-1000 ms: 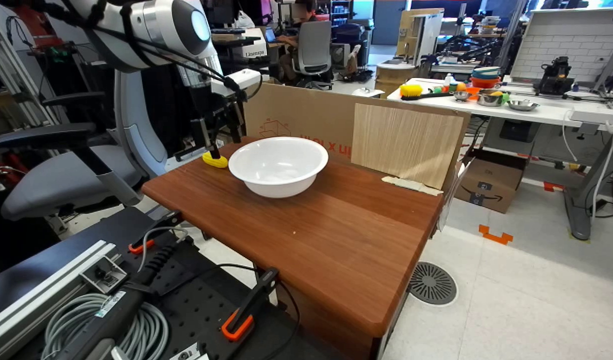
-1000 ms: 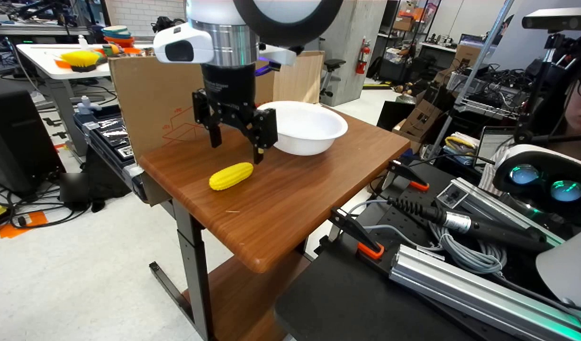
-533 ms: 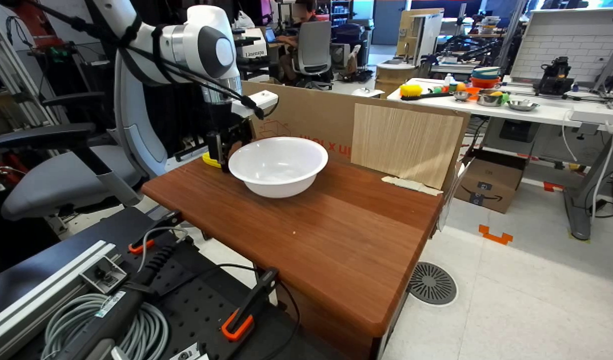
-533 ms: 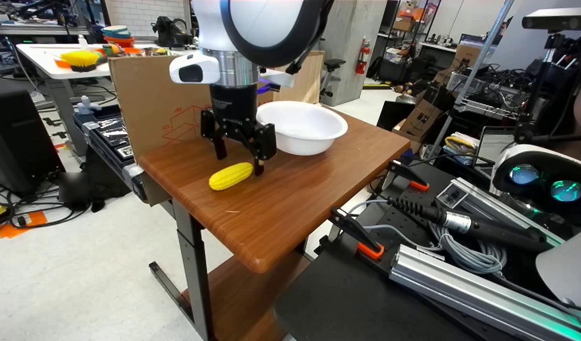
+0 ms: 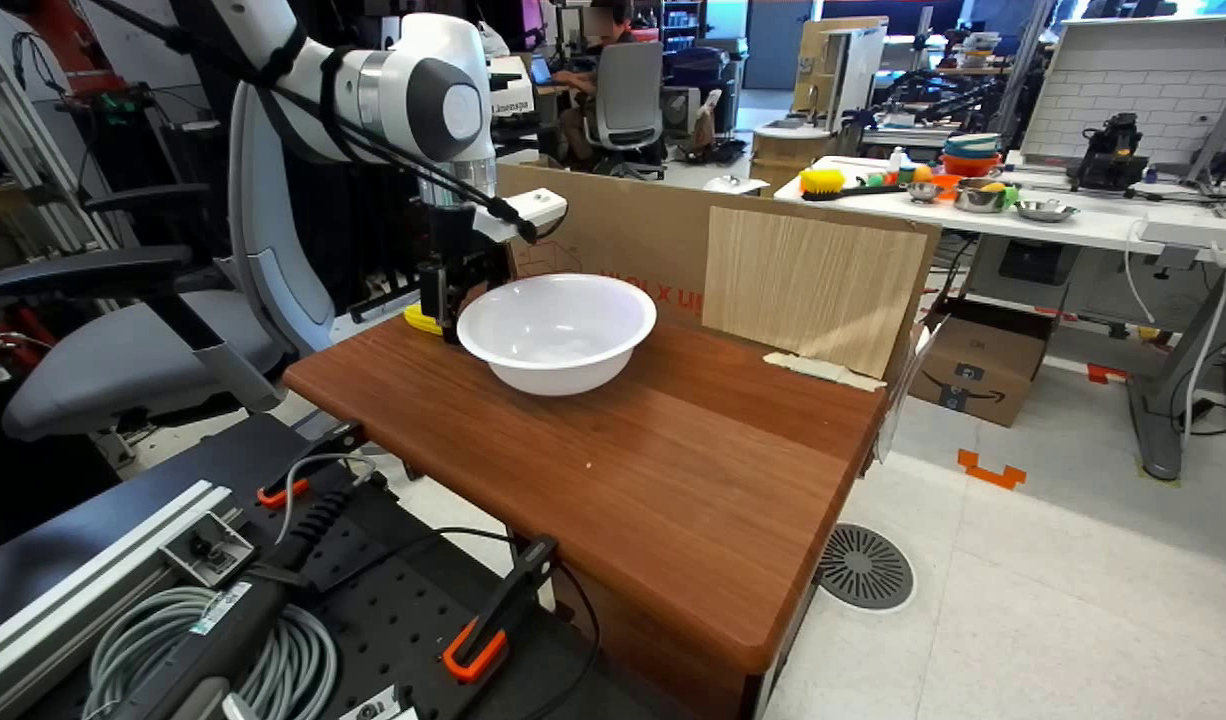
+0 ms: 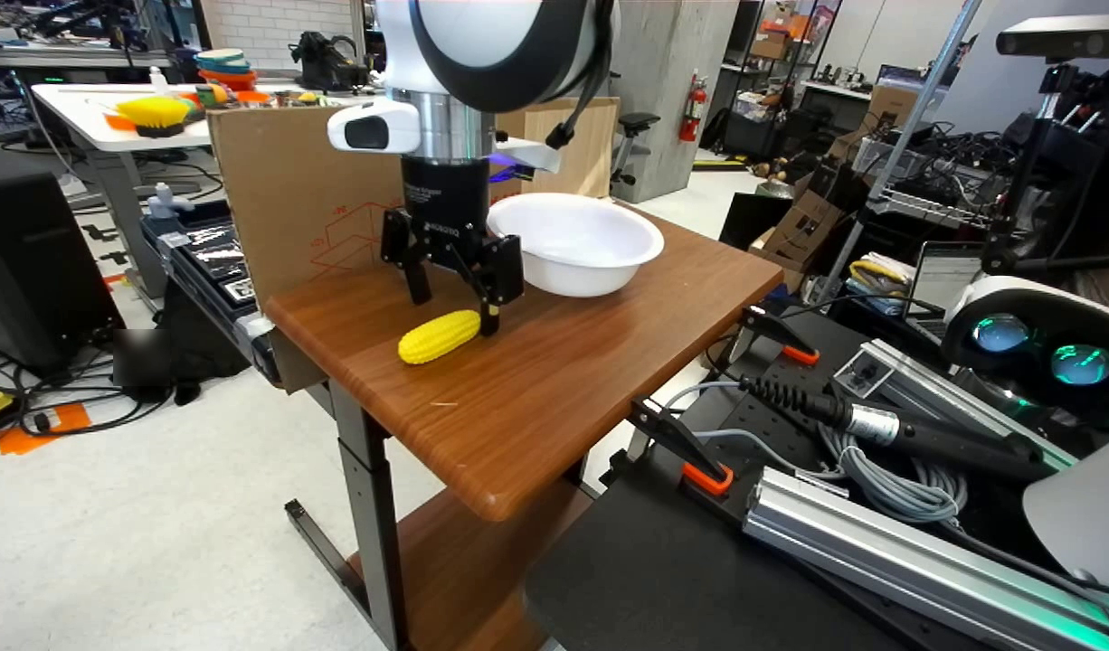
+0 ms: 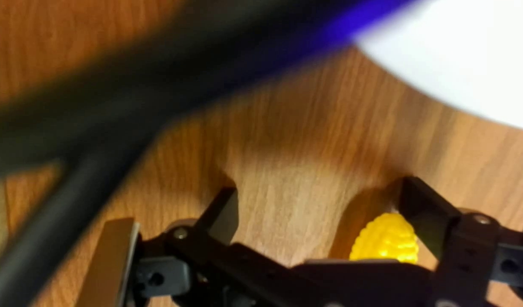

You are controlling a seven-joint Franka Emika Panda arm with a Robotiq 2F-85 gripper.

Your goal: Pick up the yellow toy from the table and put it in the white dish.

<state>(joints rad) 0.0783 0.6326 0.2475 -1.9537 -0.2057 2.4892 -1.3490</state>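
- The jaws stand wide apart, pointing down, close over the bench.
- The yellow corn toy lies lengthwise on the bench, outside the white bowl; in an exterior view one end of it is right at a jaw, and I cannot tell whether they touch.
- The wrist view shows that end just beside the jaw at the right of that view, the rest of it hidden; bare wood fills most of the gap between the jaws.
- The white bowl stands upright on the bench, near jaws and toy alike.
- A blurred dark cable crosses the wrist view.
- A cardboard sheet stands along one bench edge, a pale wooden board against it.
- Two black-and-orange clamps sit at the bench edge in both exterior views.
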